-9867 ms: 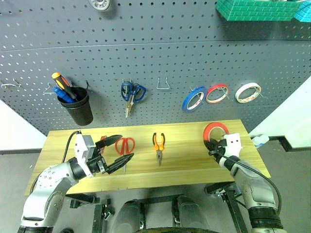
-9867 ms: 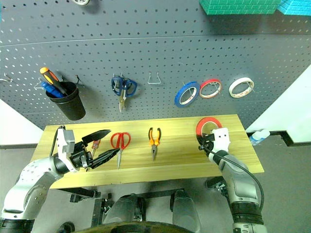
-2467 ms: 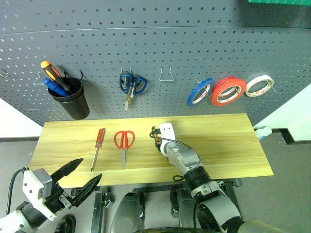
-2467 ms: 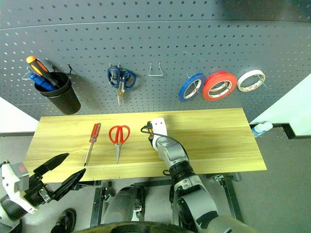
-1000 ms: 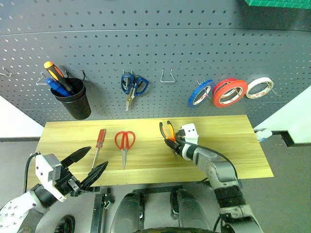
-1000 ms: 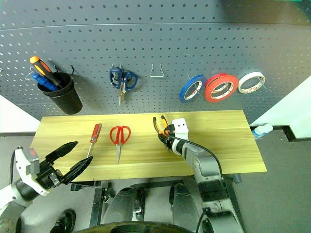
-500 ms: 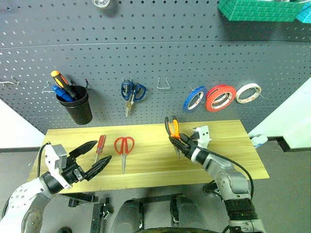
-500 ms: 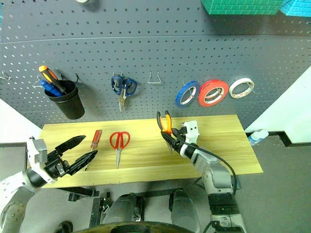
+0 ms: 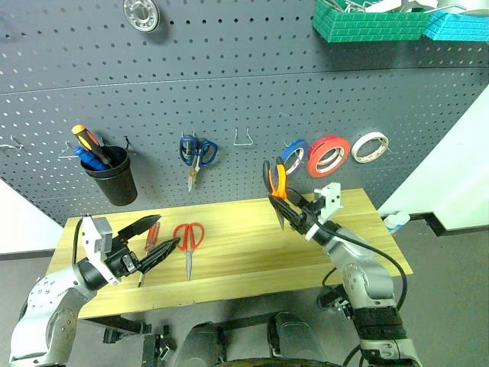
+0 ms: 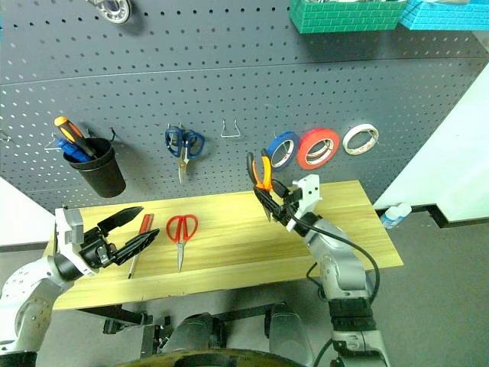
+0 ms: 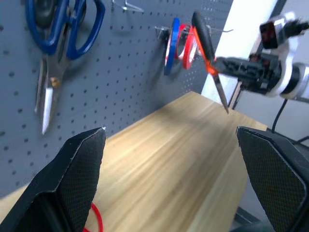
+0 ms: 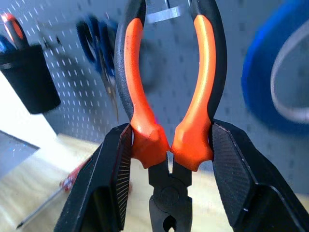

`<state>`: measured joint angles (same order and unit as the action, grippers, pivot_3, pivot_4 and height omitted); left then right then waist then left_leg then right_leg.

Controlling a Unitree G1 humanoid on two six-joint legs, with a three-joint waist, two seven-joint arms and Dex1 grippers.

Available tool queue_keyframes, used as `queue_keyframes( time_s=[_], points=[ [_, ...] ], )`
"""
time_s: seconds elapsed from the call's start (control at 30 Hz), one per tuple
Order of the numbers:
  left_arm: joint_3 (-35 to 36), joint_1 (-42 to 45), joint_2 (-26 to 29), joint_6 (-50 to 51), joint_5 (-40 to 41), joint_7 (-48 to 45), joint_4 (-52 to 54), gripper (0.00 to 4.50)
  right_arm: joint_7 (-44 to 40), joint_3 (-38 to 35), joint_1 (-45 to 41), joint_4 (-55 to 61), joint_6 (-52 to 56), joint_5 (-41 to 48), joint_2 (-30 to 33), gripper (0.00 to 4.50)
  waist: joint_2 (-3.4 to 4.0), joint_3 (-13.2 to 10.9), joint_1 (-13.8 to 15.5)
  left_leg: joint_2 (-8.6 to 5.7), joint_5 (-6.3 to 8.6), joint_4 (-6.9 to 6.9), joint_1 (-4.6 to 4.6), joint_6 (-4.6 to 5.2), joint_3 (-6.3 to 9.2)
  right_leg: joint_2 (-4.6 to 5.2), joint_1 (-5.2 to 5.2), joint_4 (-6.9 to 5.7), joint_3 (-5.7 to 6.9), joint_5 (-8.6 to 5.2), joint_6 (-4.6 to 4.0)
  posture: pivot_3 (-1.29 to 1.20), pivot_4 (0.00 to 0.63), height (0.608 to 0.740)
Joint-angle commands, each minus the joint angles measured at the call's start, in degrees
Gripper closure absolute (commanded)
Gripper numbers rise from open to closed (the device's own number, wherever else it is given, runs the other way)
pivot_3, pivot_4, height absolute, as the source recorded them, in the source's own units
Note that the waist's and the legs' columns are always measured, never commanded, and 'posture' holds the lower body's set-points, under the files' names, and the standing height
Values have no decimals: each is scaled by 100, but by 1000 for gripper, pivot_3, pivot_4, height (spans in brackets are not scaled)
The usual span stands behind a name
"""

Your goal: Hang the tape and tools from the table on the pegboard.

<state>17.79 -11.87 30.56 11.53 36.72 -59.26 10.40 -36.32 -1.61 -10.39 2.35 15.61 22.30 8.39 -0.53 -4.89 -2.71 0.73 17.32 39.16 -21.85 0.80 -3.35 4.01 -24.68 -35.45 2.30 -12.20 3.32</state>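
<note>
Two grippers out over a long light yellowish wood table [image 9: 229, 252]. Nearest, low on the left: left gripper [image 9: 153, 241], black fingers spread wide, nothing between them, tips well above the red-handled screwdriver [image 9: 147, 239] flat on the wood. Just beside that, red-handled scissors with steel blades [image 9: 188, 241], also flat, untouched.

Further along, lifted off the table: right gripper [image 9: 294, 214], fingers partly closed and pinched on the small pliers with orange-and-black handles [image 9: 276, 183]. Grip low on the handles near the hinge, handles up, nose down. Plenty of handle free above the fingers.

Furthest back: wide dark grey pegboard full of small holes [image 9: 229, 107]. Big bright red-orange roll of tape [image 9: 328, 156] already on its hook between a blue roll [image 9: 292, 154] and a whitish roll [image 9: 370, 147]. Bare wire hook [image 9: 245, 138] up and to the left of the pliers, probably the one meant for them, though hard to be sure. Blue-handled scissors [image 9: 195, 155] and a black cup with screwdrivers [image 9: 109, 174] hung further left.

Could go wrong: handles close together, so may miss the wire and bump it. Small pinch near the hinge, so a bump may twist the pliers loose and drop them. May also knock the blue roll, close beside.
</note>
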Motion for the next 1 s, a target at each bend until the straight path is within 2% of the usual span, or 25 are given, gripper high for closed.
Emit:
queue_keyframes(
  time_s=[0.03,0.47,0.77,1.0],
  points=[
    [-29,171,-51,-222,-58,-32,-122,0,17,89,-345,285,-242,53,-78,2454,1,3,3,1,0,0,8,0,-1,-1,5,0,0,0,0,-65,0,740],
    [-116,397,-69,-342,-141,-25,-355,0,352,291,-1612,-59,-434,30,-731,2454,2,11,-1,19,0,-1,37,-1,-25,-15,16,-9,-29,9,-8,-51,0,740],
    [-184,411,-87,-275,-146,102,-230,0,569,77,-2854,-1785,-1615,-320,-1000,2454,1,13,-3,20,0,-1,41,-2,-48,-16,11,-11,-47,20,-12,-24,0,740],
    [-148,222,-76,-264,-115,152,-56,0,709,-145,-3440,-2807,-2425,-415,-1057,2454,2,14,2,22,0,-7,40,-3,-60,-16,4,-11,-57,26,-2,-1,0,740]
  ],
)
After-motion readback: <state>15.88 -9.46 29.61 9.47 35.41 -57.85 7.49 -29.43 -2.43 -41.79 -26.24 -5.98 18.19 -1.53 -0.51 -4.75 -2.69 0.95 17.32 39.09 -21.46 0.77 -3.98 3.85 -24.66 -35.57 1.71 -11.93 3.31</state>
